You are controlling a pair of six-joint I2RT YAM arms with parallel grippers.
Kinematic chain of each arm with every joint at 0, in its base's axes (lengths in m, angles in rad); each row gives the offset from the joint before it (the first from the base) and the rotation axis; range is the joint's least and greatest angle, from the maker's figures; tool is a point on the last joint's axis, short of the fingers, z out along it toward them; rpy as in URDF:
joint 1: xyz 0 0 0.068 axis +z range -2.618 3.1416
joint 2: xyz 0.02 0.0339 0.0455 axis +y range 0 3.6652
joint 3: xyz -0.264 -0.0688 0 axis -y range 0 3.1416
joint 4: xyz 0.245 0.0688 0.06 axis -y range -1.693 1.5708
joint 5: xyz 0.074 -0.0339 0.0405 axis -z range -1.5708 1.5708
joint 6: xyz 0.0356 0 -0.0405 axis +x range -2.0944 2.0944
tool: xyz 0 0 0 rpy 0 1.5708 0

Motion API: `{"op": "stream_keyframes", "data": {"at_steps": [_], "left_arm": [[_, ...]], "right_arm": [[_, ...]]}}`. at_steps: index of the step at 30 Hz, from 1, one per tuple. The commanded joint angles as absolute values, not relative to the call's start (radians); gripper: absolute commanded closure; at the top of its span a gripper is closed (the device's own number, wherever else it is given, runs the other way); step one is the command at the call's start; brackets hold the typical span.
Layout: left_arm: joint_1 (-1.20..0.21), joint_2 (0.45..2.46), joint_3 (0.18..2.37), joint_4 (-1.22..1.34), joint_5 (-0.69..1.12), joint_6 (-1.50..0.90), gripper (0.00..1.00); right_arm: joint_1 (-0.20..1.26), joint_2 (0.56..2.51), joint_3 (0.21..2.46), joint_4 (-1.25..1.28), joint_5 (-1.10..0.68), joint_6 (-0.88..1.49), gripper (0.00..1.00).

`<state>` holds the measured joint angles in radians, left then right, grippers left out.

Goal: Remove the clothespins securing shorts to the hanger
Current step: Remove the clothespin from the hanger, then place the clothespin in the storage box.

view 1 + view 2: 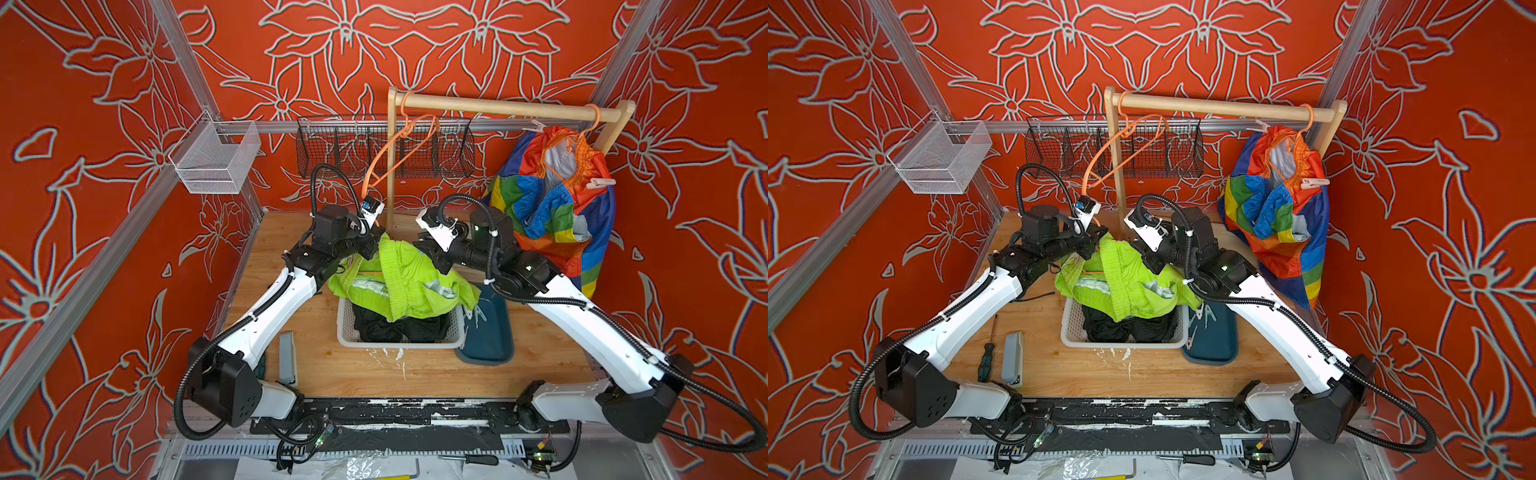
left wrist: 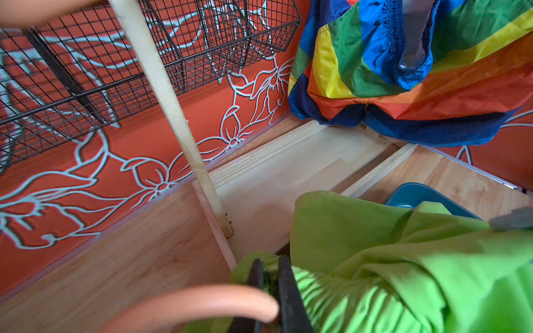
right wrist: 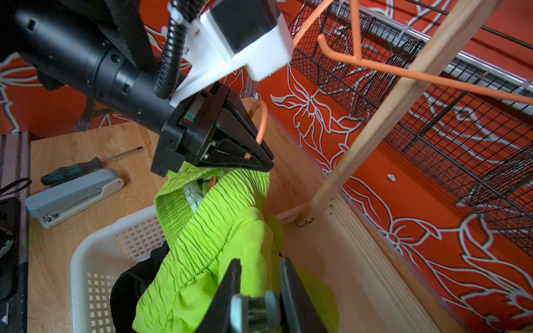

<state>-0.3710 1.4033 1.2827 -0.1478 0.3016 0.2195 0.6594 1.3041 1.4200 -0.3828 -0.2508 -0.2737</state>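
Pink plastic, light and stiff: the pink peg bites the waistband of the rainbow shorts, which hang from the rail at the upper right in both top views. I judge it springy and a little slick, so I would pinch its two free tails squarely, or it may twist out. A paler peg sits at the shorts' top edge, just under the rail. The cloth looks thin, limp and slippery; I expect it to sag once a peg lets go.

Green shorts lie crumpled at centre, draped over the far rim of the basket, soft, with a ribbed elastic waistband. The left end effector is clenched on that waistband, beside the orange hanger threaded through it. The right end effector has its jaws drawn narrow around a pale peg; I read that as a grip. I see no peg on the green cloth.

White and perforated, the basket holds the black shorts under the green ones. The teal tray touches its right side on the table; pale pegs seem to lie in it.
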Motion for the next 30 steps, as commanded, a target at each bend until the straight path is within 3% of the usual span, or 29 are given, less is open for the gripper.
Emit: {"op": "stream_keyframes", "data": {"at_steps": [1, 12, 17, 30], "left_arm": [[-0.374, 1.409, 1.289, -0.176, 0.323, 0.227, 1.0], [-0.374, 1.414, 1.29, -0.178, 0.321, 0.228, 1.0], [-0.374, 1.405, 1.286, -0.177, 0.314, 0.232, 1.0], [-0.373, 1.373, 1.282, -0.175, 0.295, 0.242, 1.0]], "right_arm": [[0.651, 1.281, 1.474, -0.293, -0.29, -0.235, 0.81], [0.627, 1.278, 1.519, -0.297, -0.288, -0.213, 0.83], [0.611, 1.257, 1.514, -0.347, -0.196, -0.245, 0.83], [0.356, 1.002, 0.966, -0.264, 0.142, 0.043, 0.81]]}}
